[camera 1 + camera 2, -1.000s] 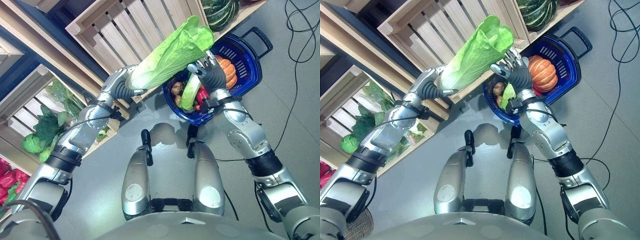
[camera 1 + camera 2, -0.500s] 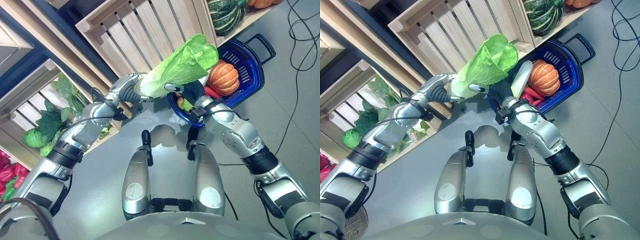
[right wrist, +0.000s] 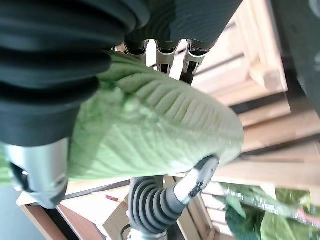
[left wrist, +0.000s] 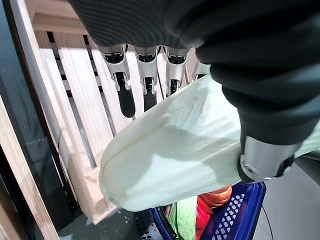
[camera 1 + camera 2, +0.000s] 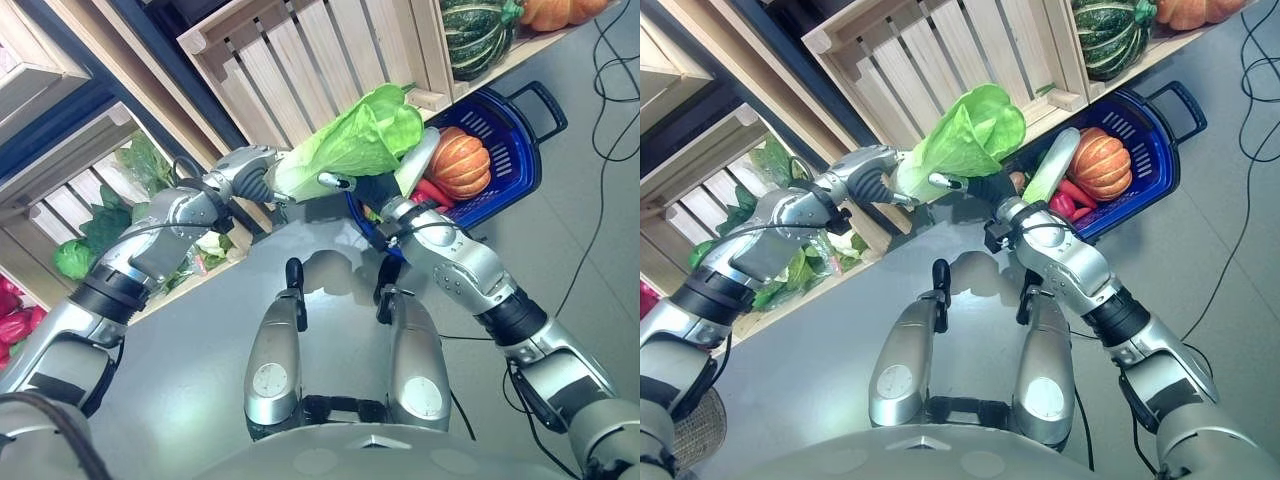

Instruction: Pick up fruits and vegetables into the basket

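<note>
Left robot hand (image 5: pixel 252 180) and right robot hand (image 5: pixel 372 187) both clamped on cabbage (image 5: pixel 350 145); basket (image 5: pixel 515 165) just beyond right robot hand.

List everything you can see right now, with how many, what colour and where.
Cabbage: one, light green, held up in front of the crates.
Basket: one, blue with a black handle, on the grey floor by the shelf.
Pumpkin: one, orange, inside the basket.
Peppers: red, count unclear, inside the basket beside the pumpkin.
Pale green vegetable: one, leaning in the basket.
Squash: one, dark green striped, on the shelf above the basket.
Wooden crates: several, light wood, along the shelf.
Leafy greens: dark green, in the lower crate on the left.
Left hand: curled round the cabbage's base.
Right hand: holding the cabbage's leafy part.
</note>
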{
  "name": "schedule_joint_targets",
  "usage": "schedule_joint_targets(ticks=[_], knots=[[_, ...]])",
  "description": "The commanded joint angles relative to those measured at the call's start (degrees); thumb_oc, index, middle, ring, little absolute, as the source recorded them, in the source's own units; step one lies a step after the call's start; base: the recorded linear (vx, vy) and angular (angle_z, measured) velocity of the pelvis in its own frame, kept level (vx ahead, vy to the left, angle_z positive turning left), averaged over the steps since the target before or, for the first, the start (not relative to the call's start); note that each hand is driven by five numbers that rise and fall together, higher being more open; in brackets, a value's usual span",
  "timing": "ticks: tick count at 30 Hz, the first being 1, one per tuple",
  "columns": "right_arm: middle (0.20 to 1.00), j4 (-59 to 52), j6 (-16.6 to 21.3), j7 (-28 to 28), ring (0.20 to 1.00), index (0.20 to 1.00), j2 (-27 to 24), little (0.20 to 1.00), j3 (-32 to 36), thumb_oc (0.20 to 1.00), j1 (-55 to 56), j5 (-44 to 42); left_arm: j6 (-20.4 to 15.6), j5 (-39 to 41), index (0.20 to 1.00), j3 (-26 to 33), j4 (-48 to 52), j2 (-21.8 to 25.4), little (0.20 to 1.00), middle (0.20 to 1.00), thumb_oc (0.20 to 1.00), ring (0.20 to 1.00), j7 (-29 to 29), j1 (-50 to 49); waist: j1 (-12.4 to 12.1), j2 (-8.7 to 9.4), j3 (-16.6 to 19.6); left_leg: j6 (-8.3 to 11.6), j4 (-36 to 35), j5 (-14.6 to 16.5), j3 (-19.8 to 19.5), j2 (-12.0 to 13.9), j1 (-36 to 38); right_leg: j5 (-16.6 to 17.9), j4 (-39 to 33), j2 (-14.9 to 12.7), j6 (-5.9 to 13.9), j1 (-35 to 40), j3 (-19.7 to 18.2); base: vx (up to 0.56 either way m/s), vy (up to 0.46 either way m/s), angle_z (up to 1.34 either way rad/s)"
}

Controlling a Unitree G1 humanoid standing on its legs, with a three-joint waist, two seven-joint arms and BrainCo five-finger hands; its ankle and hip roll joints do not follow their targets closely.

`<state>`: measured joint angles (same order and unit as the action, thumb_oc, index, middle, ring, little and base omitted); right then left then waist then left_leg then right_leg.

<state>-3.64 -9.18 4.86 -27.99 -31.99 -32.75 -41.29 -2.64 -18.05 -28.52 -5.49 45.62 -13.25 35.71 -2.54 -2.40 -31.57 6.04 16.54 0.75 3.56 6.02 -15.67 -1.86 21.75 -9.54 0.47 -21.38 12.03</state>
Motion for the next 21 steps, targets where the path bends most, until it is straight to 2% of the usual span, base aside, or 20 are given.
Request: schedule_joint_targets(ticks=[1,7,10,14,16,21], knots=[[0.2,-7.63,8.83,-1.1,0.2,0.2,7.73,0.2,-2.43,0.2,-6.18,2.92,0.11,2.27,1.0,-5.87,10.16,-5.48,1.0,1.0,1.0,1.0,-3.98,0.13,1.14,0.68,4.07,-3.94,-0.18,2.73,2.81,-2.14,-1.38,-1.56,-4.87,-0.8,4.83,3.72,-2.07,-0.03,0.0,-0.02],[0.2,-16.28,11.13,0.74,0.2,0.2,2.6,0.2,7.0,0.2,-2.93,10.66,8.36,10.56,1.0,-0.94,11.47,-6.95,1.0,1.0,1.0,1.0,-7.64,-8.16,2.4,-0.07,3.13,-3.89,-0.02,2.8,3.35,-1.81,-1.97,-1.83,-3.88,-0.46,4.76,2.38,-1.92,-0.04,0.007,-0.03],[0.2,-20.02,14.3,-0.2,0.2,0.2,-0.57,0.2,14.0,0.2,1.29,13.55,11.23,13.63,1.0,1.68,11.97,-8.84,1.0,1.0,1.0,1.0,-9.08,-15.26,3.34,-0.6,2.39,-3.97,0.1,2.91,3.85,-1.69,-2.46,-2.03,-3.0,-0.13,4.62,1.2,-1.86,-0.06,0.027,-0.07],[0.2,-22.88,19.27,0.92,0.2,0.2,-4.04,0.2,22.36,0.2,6.87,16.29,12.75,19.19,1.0,3.38,9.41,-9.43,1.0,1.0,1.0,1.0,-9.19,-22.98,4.91,-1.19,1.78,-4.03,0.58,3.21,4.97,-1.58,-3.82,-2.48,-1.4,0.31,4.27,-1.26,-2.22,-0.07,0.049,-0.11],[0.2,-22.94,21.64,3.43,0.2,0.2,-5.05,0.2,25.23,0.2,9.1,18.11,12.93,22.62,1.0,3.82,7.23,-10.12,1.0,1.0,1.0,1.0,-9.28,-25.95,5.51,-1.42,1.78,-3.98,0.9,3.72,5.46,-1.47,-4.35,-3.12,-0.64,0.5,4.09,-2.17,-2.28,-0.03,0.051,-0.16],[0.2,-21.55,28.86,8.42,0.2,0.2,-7.71,0.2,34.05,0.2,17.24,16.33,10.73,29.08,1.0,3.6,0.33,-12.8,1.0,1.0,1.0,1.0,-6.81,-34.48,7.27,-2.32,1.78,-3.95,1.43,4.04,7.2,-1.13,-6.94,-4.18,1.47,0.85,3.56,-6.02,-2.65,-0.04,0.055,-0.16]])
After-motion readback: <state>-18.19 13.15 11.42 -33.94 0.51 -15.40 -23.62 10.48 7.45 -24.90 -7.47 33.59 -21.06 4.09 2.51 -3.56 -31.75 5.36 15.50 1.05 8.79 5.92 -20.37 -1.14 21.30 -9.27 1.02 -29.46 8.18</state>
